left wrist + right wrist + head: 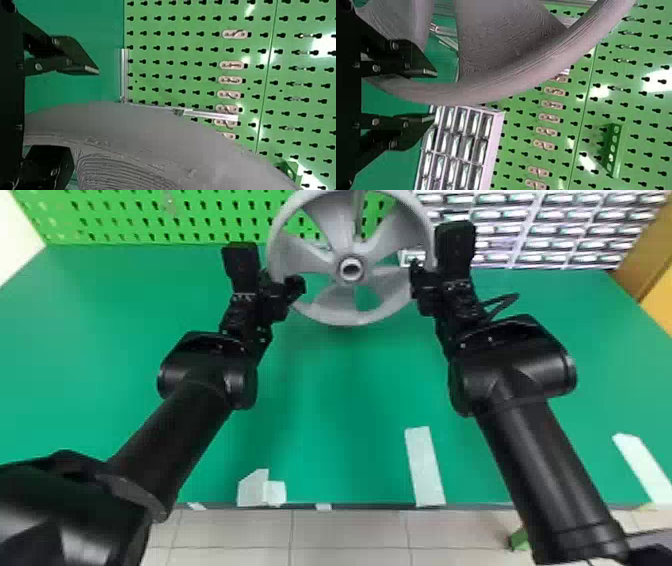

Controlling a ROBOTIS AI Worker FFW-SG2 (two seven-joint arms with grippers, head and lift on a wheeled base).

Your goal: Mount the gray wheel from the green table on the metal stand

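The gray wheel is upright at the far side of the green table, its spokes and round hub facing the head camera, with a slim upright bar of the metal stand showing behind its upper part. I cannot tell whether the hub is seated on the stand.

The left gripper is at the wheel's left side, its fingers parted around the rim — in its wrist view one finger is on the outer side, plainly clear of the rim, and the other is on the inner side, partly hidden. It is not clenched on the wheel.

The right gripper is at the opposite side, also unclenched, with the rim passing between its two fingers. Its wrist view shows a gap between the outer finger and the rim; whether the inner finger touches the wheel I cannot tell.

Behind the table is a green pegboard, with a rack of small bins on the right. Near the table's front edge are pale tape strips — and beyond that edge, a tiled floor
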